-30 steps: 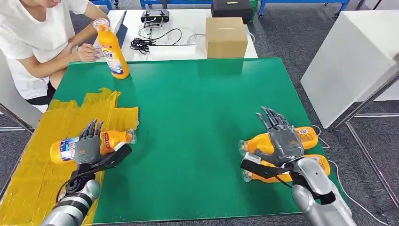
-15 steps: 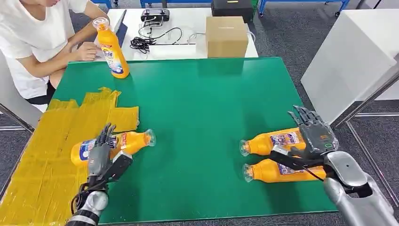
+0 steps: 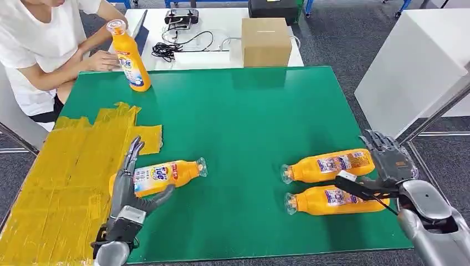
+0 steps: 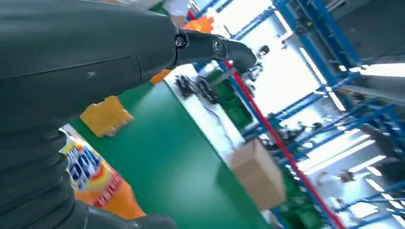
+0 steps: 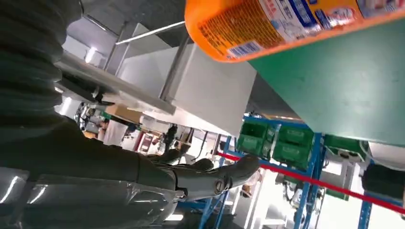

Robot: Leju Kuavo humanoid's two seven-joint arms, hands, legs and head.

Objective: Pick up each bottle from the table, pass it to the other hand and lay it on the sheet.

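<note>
Head view: left hand (image 3: 126,191) open above an orange bottle (image 3: 161,175) lying on its side over the green table (image 3: 238,111), cap end out past the yellow sheet's (image 3: 61,166) edge. Right hand (image 3: 391,163) spread, holding nothing, beside two more bottles (image 3: 327,165) lying at the table's right side — a fourth (image 3: 128,55) standing upright at the far left corner. Smooth plastic, likely slippery and fairly light; best taken around the labelled middle, not the tapered neck.

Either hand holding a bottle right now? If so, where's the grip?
The left hand holds nothing, open above the lying bottle. The right hand holds nothing, open beside the two bottles.
</note>
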